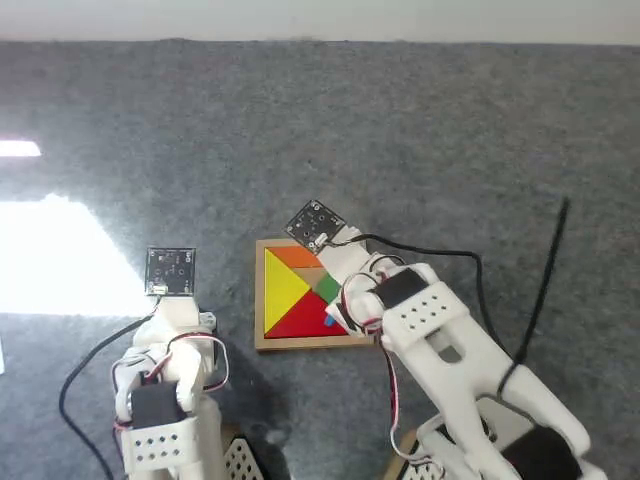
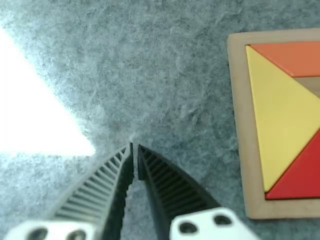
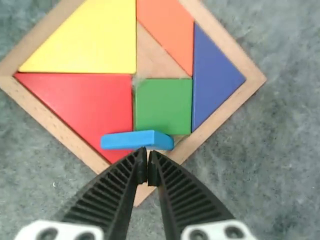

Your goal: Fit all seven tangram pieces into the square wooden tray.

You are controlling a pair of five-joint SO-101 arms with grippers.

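Right gripper, fingers together, stands just in front of a light blue wooden piece lying unseated in the square wooden tray, where five pieces already fit.

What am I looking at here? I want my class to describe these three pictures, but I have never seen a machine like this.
Two white robot arms sit side by side at a grey table. One picture looks down from above; the other two come from a camera on each arm's wrist. The left end effector is shut over bare table. The right end effector is shut and holds nothing. Its tips are right by a light blue piece that lies tilted, not seated, in the wooden tray of coloured pieces.
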